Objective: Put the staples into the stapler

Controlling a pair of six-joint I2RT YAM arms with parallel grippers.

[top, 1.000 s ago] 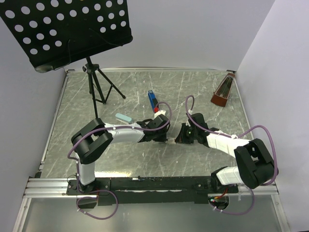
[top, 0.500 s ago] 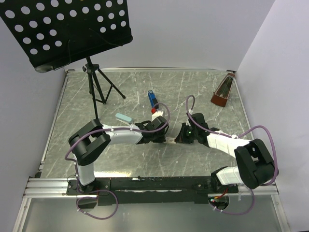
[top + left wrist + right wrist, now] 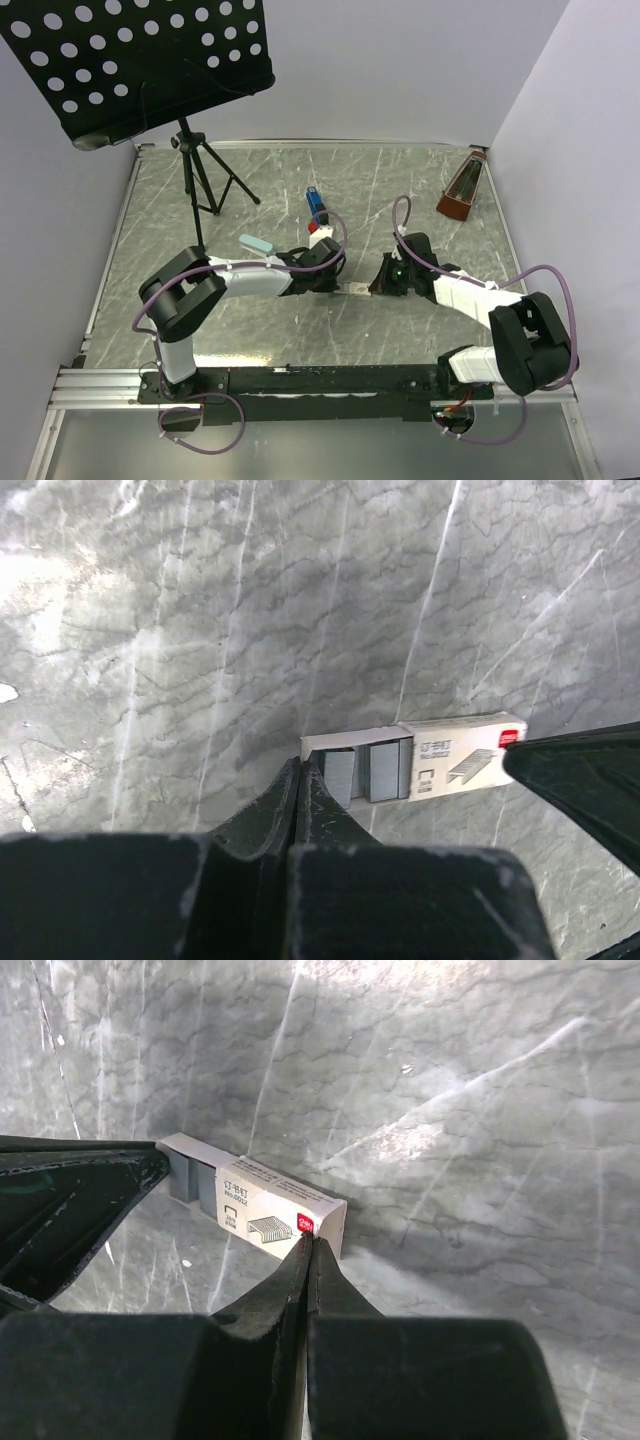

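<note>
- The left gripper (image 3: 300, 772) has its fingers closed on the thin end of the box's inner tray.
- The right gripper (image 3: 308, 1247) is likewise closed on the thin edge of the opposite, red-printed end of the box.
- The box lies flat between the two grippers, near the middle of the surface (image 3: 260, 330) and a little toward its near edge. Its long axis runs roughly left to right.
- The inner tray is slid partway out toward the left gripper, and the grey staples (image 3: 365, 773) lie in it, along the box's length.
- The stapler (image 3: 316, 205) lies apart from the box, beyond the left gripper toward the far edge. Its long axis runs roughly from near to far.
- The surface is grey and marble-patterned, with pale walls on three sides.
- Only the top view shows the stapler, a pale teal block (image 3: 256, 244) left of the left gripper, a metronome (image 3: 461, 192) by the far right corner, and a black perforated music stand (image 3: 130, 60) over the far left corner.
- Only the wrist views show the staples and the box's print.
</note>
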